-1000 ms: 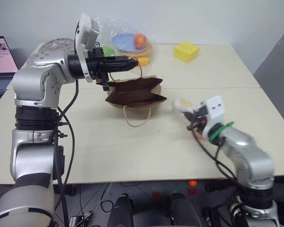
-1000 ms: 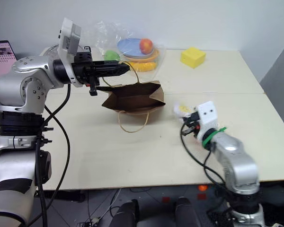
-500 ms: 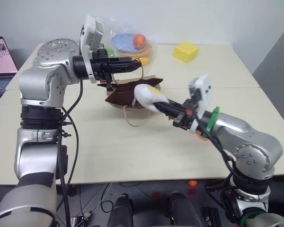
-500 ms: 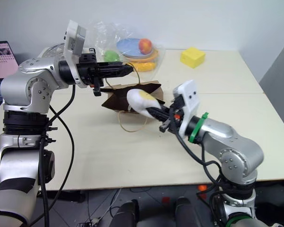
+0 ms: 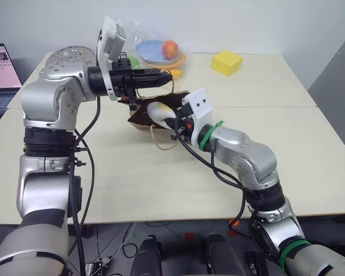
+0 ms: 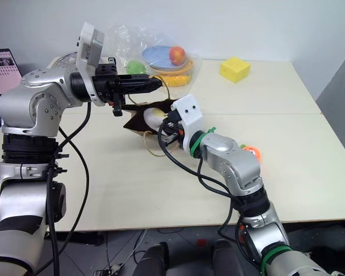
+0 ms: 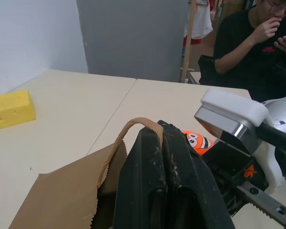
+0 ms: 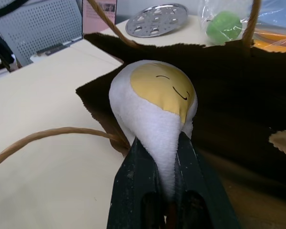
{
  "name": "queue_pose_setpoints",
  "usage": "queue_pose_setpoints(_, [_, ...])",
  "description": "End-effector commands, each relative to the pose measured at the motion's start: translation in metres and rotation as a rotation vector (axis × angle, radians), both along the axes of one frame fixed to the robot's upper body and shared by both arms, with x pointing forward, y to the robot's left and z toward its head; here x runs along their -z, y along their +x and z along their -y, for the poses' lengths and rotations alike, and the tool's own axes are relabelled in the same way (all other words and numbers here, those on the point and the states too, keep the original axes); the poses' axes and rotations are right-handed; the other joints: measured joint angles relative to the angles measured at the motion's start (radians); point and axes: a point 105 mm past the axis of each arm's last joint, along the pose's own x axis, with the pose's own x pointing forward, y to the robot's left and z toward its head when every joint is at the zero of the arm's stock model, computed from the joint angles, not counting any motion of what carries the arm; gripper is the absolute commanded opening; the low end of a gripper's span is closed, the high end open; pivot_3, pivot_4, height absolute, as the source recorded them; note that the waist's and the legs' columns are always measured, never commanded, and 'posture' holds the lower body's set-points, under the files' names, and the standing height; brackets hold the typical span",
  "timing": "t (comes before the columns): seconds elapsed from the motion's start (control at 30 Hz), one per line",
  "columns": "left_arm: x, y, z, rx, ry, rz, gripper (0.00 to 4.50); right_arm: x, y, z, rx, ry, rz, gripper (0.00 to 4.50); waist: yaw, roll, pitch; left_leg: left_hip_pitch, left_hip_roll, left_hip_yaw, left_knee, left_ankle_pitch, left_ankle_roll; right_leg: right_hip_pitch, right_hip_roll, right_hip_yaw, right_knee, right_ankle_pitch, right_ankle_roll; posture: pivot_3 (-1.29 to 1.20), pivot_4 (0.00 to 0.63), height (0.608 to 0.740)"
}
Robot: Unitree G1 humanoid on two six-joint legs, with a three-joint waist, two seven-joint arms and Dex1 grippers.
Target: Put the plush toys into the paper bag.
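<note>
The right gripper (image 8: 168, 157) is squeezing the narrow lower end of the egg toy (image 8: 155, 105), its two black fingers nearly shut on the plush; the toy is bulging above the pinch, which is suggesting a light, soft, springy body that is taking a grip best at that thin end, where the fabric is bunching rather than slipping. The egg toy is hanging right at the dark mouth of the paper bag (image 5: 139, 117), just over its near edge. The left gripper (image 7: 157, 162) is clamping fully shut on one twisted loop handle (image 7: 133, 126), holding the mouth open; the bag's paper is looking thin and easily creased, so it is probably giving way under any push. Inside the paper bag, nothing can be made out in the shadow. The carrot toy (image 6: 250, 151) is lying on the table well apart from the paper bag, on the right arm's far side.
</note>
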Motion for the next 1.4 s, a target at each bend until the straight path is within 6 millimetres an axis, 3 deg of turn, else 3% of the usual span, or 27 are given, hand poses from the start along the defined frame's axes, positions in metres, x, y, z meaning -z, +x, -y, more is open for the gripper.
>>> queue_pose_setpoints(0.03, [-0.011, -0.008, -0.001, 0.017, -0.002, 0.051, 0.00, -0.003, 0.001, -0.006, -0.014, -0.031, -0.018, 0.01, -0.001, 0.000, 0.000, 0.000, 0.000, 0.000, 0.000, 0.000, 0.000, 0.000, 0.000, 0.000, 0.000, 0.000, 0.000, 0.00, 0.150, 0.740])
queue_pose_setpoints(0.13, [-0.011, -0.008, 0.000, 0.016, -0.006, 0.053, 0.00, -0.006, 0.007, -0.009, 0.005, -0.018, -0.006, 0.01, -0.002, 0.000, 0.000, 0.000, 0.000, 0.000, 0.000, 0.000, 0.000, 0.000, 0.000, 0.000, 0.000, 0.000, 0.000, 0.00, 0.150, 0.740])
queue_pose_setpoints(0.27, [-0.011, -0.008, 0.000, 0.014, -0.006, 0.053, 0.00, -0.011, 0.006, -0.007, -0.001, 0.006, 0.036, 1.19, -0.001, 0.000, 0.000, 0.000, 0.000, 0.000, 0.000, 0.000, 0.000, 0.000, 0.000, 0.000, 0.000, 0.000, 0.000, 0.00, 0.150, 0.740])
queue_pose_setpoints(0.57, [-0.009, -0.005, 0.001, 0.009, -0.014, 0.046, 0.00, -0.021, -0.001, 0.019, 0.046, 0.035, 0.130, 4.39, -0.001, 0.000, 0.000, 0.000, 0.000, 0.000, 0.000, 0.000, 0.000, 0.000, 0.000, 0.000, 0.000, 0.000, 0.000, 0.00, 0.150, 0.740])
queue_pose_setpoints(0.77, [-0.008, -0.003, 0.002, 0.007, -0.019, 0.040, 0.00, -0.037, -0.019, 0.059, 0.119, 0.078, 0.171, 4.45, 0.002, 0.000, 0.000, 0.000, 0.000, 0.000, 0.000, 0.000, 0.000, 0.000, 0.000, 0.000, 0.000, 0.000, 0.000, 0.00, 0.150, 0.740])
queue_pose_setpoints(0.9, [-0.008, -0.004, 0.001, 0.009, -0.017, 0.042, 0.00, -0.038, -0.027, 0.073, 0.148, 0.065, 0.192, 4.45, 0.004, 0.000, 0.000, 0.000, 0.000, 0.000, 0.000, 0.000, 0.000, 0.000, 0.000, 0.000, 0.000, 0.000, 0.000, 0.00, 0.150, 0.740])
queue_pose_setpoints(0.93, [-0.008, -0.004, 0.001, 0.007, -0.018, 0.041, 0.00, -0.029, -0.030, 0.093, 0.214, 0.014, 0.198, 4.45, 0.004, 0.000, 0.000, 0.000, 0.000, 0.000, 0.000, 0.000, 0.000, 0.000, 0.000, 0.000, 0.000, 0.000, 0.000, 0.00, 0.150, 0.740])
queue_pose_setpoints(1.0, [-0.006, -0.004, 0.001, 0.009, -0.020, 0.036, 0.00, 0.007, -0.038, 0.150, 0.443, -0.126, 0.136, 4.45, 0.015, 0.000, 0.000, 0.000, 0.000, 0.000, 0.000, 0.000, 0.000, 0.000, 0.000, 0.000, 0.000, 0.000, 0.000, 0.00, 0.150, 0.740])
queue_pose_setpoints(1.1, [-0.005, -0.004, 0.002, 0.015, -0.020, 0.033, 0.00, 0.043, -0.052, 0.190, 0.634, -0.250, 0.044, 4.45, 0.034, -0.001, -0.001, -0.001, 0.000, 0.000, -0.001, -0.001, 0.000, 0.000, 0.000, 0.000, -0.002, 0.000, 0.000, 0.00, 0.150, 0.740])
queue_pose_setpoints(1.2, [-0.006, -0.004, 0.002, 0.018, -0.021, 0.033, 0.00, 0.059, -0.059, 0.200, 0.720, -0.281, -0.001, 4.45, 0.021, -0.001, -0.001, -0.001, 0.000, 0.001, 0.000, 0.000, 0.000, -0.001, 0.000, 0.001, -0.001, -0.001, 0.000, 0.00, 0.150, 0.740])
queue_pose_setpoints(1.4, [-0.007, -0.004, 0.006, 0.031, -0.015, 0.037, 0.00, 0.085, -0.058, 0.193, 0.747, -0.282, -0.069, 4.45, 0.015, -0.001, -0.001, 0.001, 0.001, 0.002, 0.002, 0.001, 0.002, 0.000, 0.000, 0.002, -0.001, -0.002, 0.002, 0.00, 0.150, 0.740])
